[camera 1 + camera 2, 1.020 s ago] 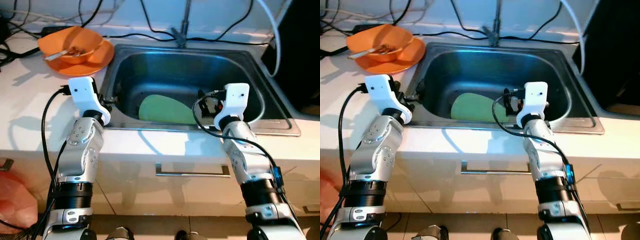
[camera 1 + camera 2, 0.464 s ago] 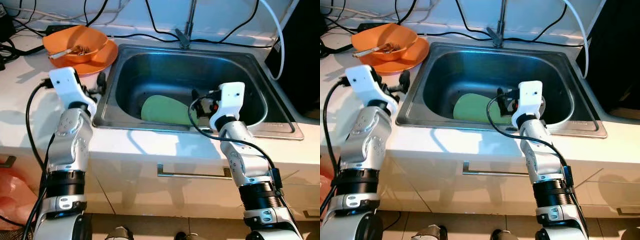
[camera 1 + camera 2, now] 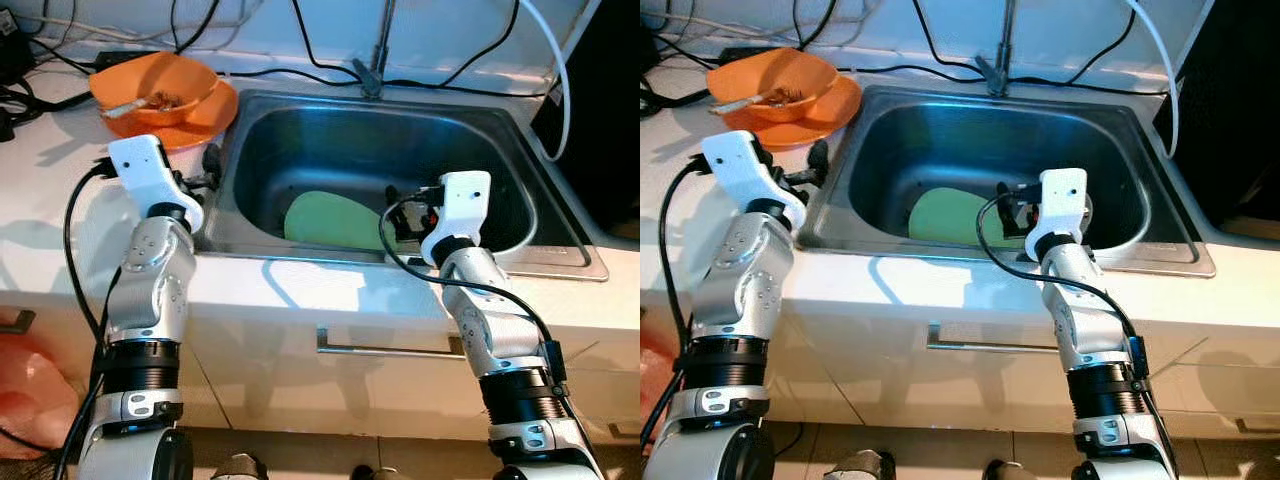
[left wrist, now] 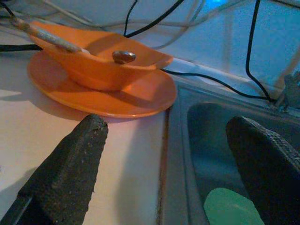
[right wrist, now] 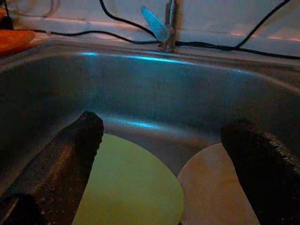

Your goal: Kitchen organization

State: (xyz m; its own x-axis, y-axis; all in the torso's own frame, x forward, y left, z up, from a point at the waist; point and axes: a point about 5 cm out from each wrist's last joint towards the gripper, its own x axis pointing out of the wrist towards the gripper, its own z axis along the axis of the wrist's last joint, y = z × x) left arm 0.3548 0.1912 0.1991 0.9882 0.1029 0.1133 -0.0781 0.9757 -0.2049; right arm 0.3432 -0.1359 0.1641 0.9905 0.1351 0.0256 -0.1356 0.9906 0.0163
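Two released end effectors: left end effector [image 4: 164,173] at the sink's [image 3: 560,250] left rim faces the orange bowl [image 3: 155,90]; right end effector [image 5: 164,168] hovers over the green plate [image 3: 335,220].

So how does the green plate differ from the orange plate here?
The green plate lies down inside the sink, bare, with a pale plate beside it. The orange plate sits on the counter left of the sink and carries an orange bowl holding a utensil. Both are round and lie flat.
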